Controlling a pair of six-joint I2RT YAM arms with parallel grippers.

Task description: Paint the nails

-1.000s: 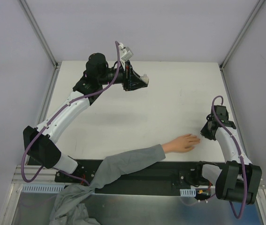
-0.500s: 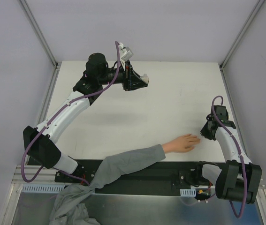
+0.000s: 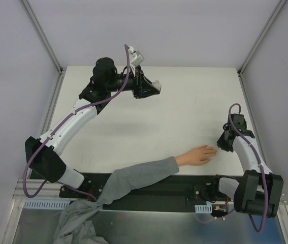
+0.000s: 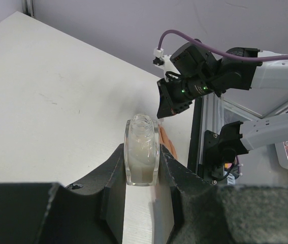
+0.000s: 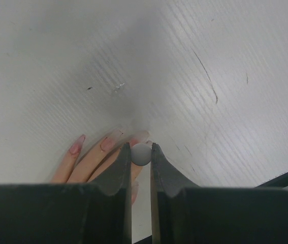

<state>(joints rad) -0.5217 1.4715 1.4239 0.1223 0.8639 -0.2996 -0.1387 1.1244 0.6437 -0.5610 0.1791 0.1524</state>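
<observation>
Looking down from overhead, the two arms sit well apart on the white table (image 3: pixel 184 101). The left arm (image 3: pixel 72 122) stretches long toward the far left, and the right arm (image 3: pixel 248 152) is folded short along the right edge. At the near edge the pale peach hand (image 3: pixel 197 155) lies flat, palm down. Its grey sleeve (image 3: pixel 144 175) trails back off the table, and its finger ends point at the right gripper (image 3: pixel 225 143), which sits just beside them. From up here the finger ends are too small to read, and so is whatever either tool carries.

The wrist cameras fill that in. The left gripper (image 4: pixel 142 152) is clamped on a clear glass bottle (image 4: pixel 142 147), upright between the black fingers with its neck open at the top.

On the right wrist the jaws are drawn narrow, pinching a small grey round-ended piece (image 5: pixel 141 154). Right behind it are the nails (image 5: pixel 109 141): three show, long and glossy with a pinkish tint, the leftmost streaked a deeper pink. They lie low on the table surface, fanned out to the left of the jaws. The grey piece sits directly in front of the nearest fingertip. I cannot tell whether anything touches that nail.
</observation>
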